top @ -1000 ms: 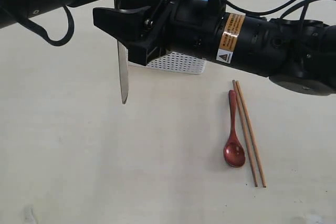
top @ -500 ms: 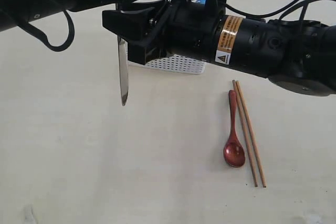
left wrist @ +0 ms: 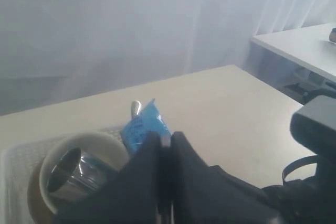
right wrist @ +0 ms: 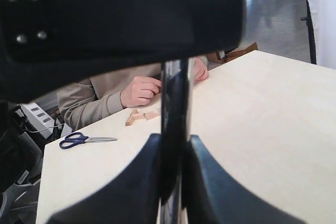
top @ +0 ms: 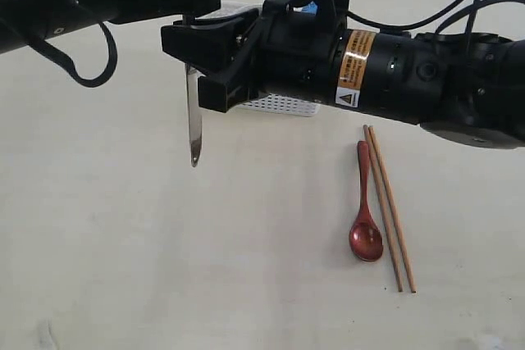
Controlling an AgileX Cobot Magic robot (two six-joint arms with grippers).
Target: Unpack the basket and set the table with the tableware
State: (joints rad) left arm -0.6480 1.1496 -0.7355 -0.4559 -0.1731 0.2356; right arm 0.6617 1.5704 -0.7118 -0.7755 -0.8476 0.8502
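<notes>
1. The table (top: 123, 268) is a pale cream surface that carries everything in the scene.
2. The right gripper (right wrist: 174, 141) reaches across the middle of the exterior view. Its fingers press against both sides of the knife (top: 194, 120), so it is clamped on the knife.
3. The left gripper (left wrist: 165, 136) is above the right one. Its fingers are closed together on the knife's upper end.
4. The basket (top: 287, 104) stands on the far part of the table, largely hidden behind the right arm.
5. The bowl (left wrist: 105, 139) sits inside the basket.
6. The mug (left wrist: 68, 169) is steel and lies tilted inside the bowl.
7. The snack bag (left wrist: 144, 124) is blue and stands in the basket just beside the bowl.
8. The knife hangs upright with its blade down and its tip clear of the table.
9. The chopsticks (top: 387, 202) lie side by side on the table, on the right of the exterior view.
10. The spoon (top: 365, 235) lies just beside the chopsticks, on their left in the exterior view, with its bowl toward the near edge.
</notes>
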